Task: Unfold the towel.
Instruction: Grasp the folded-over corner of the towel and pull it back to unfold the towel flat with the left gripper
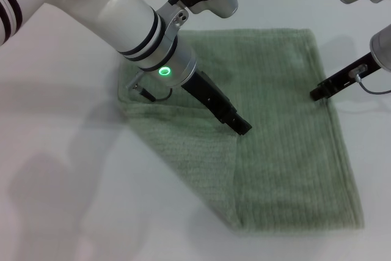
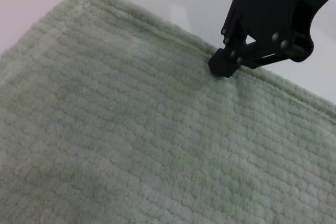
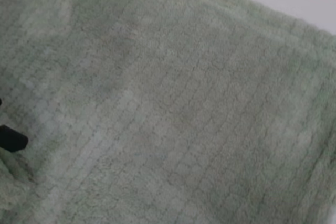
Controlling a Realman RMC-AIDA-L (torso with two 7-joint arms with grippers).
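Note:
The pale green towel lies flat on the white table, with its left part folded over as a flap that ends at a straight fold edge. My left gripper is low at the flap's upper corner, fingers together and shut on the cloth there. My right gripper reaches in from the right and is shut on the towel's right hem; it also shows in the left wrist view, tip on the hem. The right wrist view shows the towel and a black tip of the left gripper.
The white table surrounds the towel on all sides. My left arm's thick white forearm crosses above the towel's far left corner. A loose cable hangs by the left wrist.

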